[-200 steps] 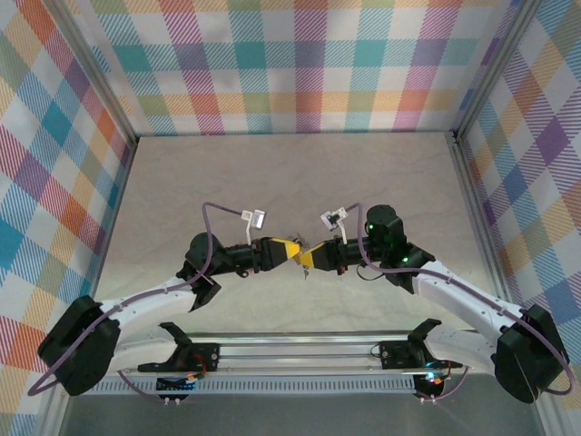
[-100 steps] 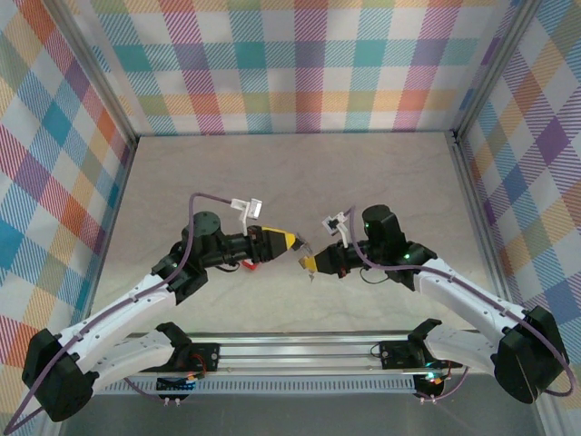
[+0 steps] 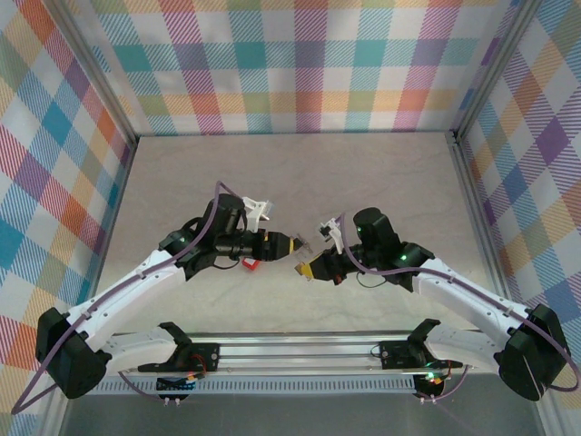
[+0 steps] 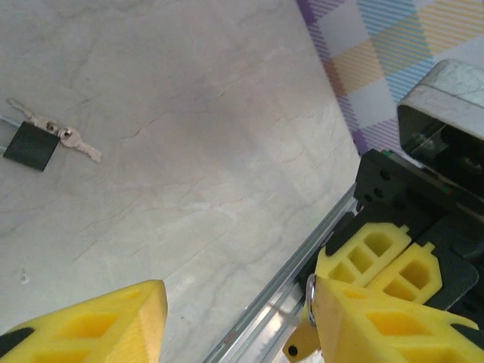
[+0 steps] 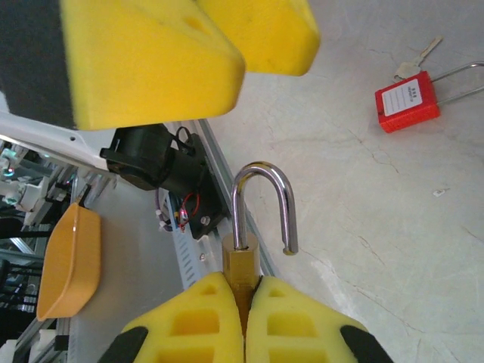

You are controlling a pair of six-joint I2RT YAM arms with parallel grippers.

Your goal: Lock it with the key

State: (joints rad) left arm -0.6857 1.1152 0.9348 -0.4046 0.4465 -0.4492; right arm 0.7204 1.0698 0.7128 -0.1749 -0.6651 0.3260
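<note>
My right gripper [image 5: 243,283] is shut on the body of a brass padlock [image 5: 242,261]. Its steel shackle [image 5: 262,178] stands open and points at my left gripper [image 3: 298,245]. The left gripper [image 4: 238,325] is open, with nothing between its yellow fingers [image 4: 98,325], and sits a short way left of the right gripper [image 3: 309,270]. Beside the left gripper's right finger, the left wrist view shows a brass piece [image 4: 301,346] with a small dark hole. A silver key [image 4: 79,147] lies on the table next to a dark padlock [image 4: 30,145].
A red padlock [image 5: 407,98] with its own key [image 5: 417,59] lies on the marble table [image 3: 290,182], under the left arm [image 3: 247,263]. The metal rail [image 3: 300,350] runs along the near edge. An orange dish [image 5: 72,257] sits beyond that rail.
The left gripper has opened and drawn back a little from the brass padlock, and its arm has moved down and leftward. The right gripper keeps its hold, shifted slightly down.
</note>
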